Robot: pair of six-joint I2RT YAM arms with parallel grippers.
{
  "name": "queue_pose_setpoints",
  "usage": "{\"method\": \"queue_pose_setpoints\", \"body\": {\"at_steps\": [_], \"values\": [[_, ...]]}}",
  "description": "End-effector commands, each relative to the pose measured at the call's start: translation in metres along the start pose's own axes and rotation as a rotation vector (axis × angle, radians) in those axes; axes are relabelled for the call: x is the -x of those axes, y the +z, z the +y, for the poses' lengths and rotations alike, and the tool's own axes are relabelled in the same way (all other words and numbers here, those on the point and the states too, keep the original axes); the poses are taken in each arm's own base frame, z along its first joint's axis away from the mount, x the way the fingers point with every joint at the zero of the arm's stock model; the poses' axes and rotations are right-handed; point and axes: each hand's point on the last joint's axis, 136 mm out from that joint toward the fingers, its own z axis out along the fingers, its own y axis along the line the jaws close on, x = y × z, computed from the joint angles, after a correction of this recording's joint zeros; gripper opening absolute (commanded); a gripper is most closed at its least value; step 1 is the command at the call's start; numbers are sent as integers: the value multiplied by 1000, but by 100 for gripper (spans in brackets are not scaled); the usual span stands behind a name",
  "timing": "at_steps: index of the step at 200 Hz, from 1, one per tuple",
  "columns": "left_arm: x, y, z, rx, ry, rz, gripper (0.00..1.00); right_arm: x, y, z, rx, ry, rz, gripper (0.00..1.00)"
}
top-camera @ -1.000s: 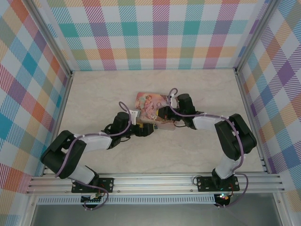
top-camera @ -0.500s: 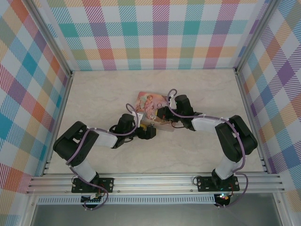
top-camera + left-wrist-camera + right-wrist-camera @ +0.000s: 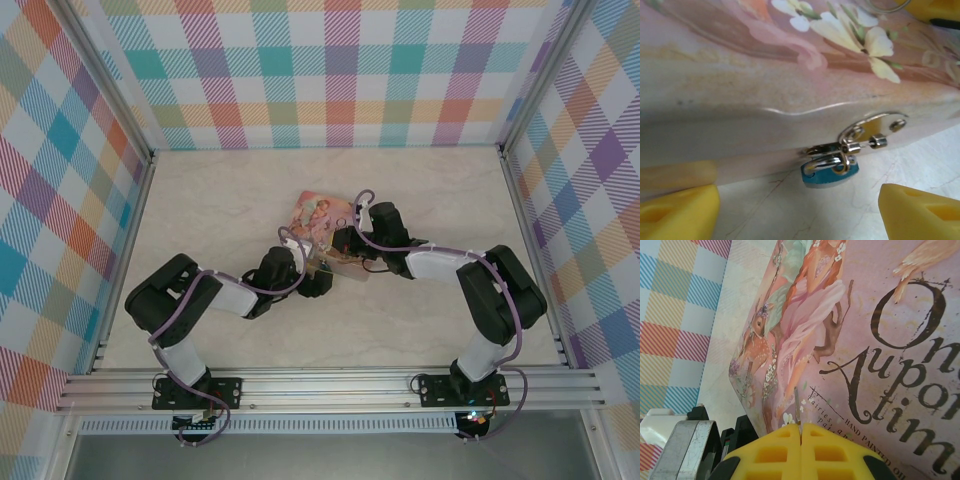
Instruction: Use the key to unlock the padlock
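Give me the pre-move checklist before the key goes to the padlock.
1. Grip: right hand shut on the key, tip poking out. Ok.
2. Target: padlock hangs from the clasp on the tin front. Ok.
3. Support: left hand open, fingers on either side of the padlock, not touching it. Ok.
4. Keyhole facing the key: cannot tell.
5. Alignment: key is over the tin's lid, not at the padlock. Not ok.

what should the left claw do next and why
Probably ease the left claw forward and close it on the padlock to steady it. The padlock hangs from the clasp of the tin, just ahead of the open claw, and the right claw pinches the key above the tin.
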Motion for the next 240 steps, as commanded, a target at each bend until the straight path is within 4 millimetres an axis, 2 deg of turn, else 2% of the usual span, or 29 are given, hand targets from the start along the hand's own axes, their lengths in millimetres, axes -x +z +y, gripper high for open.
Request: {"method": "queue_pose_setpoints", "body": {"at_steps": [1,40,86,146,187,208,240], "values": [[19,7,-3,21,33,-58,79,-43,2,-28,-108,58,133,0],[31,7,-9,11,34,-79,75,-44,2,-28,-102,57,138,0],[40,6,-20,-26,43,-87,65,-44,3,-27,-101,54,141,0],[42,5,-26,-36,44,-81,53,-43,2,-28,-104,51,140,0],[45,5,-19,12,15,-97,52,-44,3,-27,-100,50,143,0],[47,5,-16,31,-2,-109,56,-44,3,-27,-99,52,145,1],[49,6,-13,48,-19,-117,55,-44,3,-27,-99,50,147,1]]}}
